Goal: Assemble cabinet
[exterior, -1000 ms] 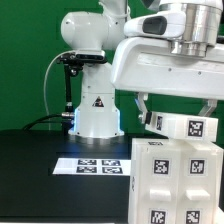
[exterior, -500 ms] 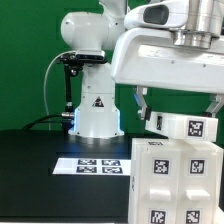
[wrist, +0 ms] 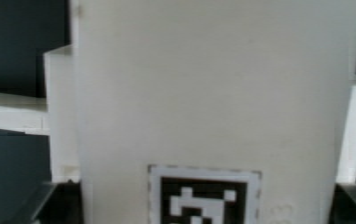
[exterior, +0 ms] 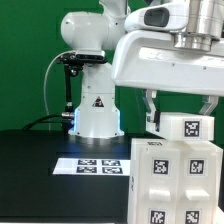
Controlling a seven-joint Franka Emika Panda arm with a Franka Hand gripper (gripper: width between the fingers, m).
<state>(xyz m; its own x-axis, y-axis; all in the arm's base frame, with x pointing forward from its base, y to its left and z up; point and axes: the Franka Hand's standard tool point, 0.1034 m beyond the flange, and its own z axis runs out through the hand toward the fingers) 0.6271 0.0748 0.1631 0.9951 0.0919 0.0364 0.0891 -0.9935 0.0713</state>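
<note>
The cabinet is a white box with several black-and-white tags, standing at the exterior view's lower right. My gripper hangs right above it, with one finger on each side of a loose white tagged panel. It is closing on this panel, which sits at the cabinet's top edge; I cannot tell if they touch. In the wrist view the panel fills most of the picture, with one tag near my gripper. Cabinet parts show behind it.
The marker board lies flat on the black table, to the exterior view's left of the cabinet. The arm's white base stands behind it, with a black stand and a green backdrop beyond.
The gripper has closed partway around the panel. The panel was tilted and now sits more level over the cabinet top.
</note>
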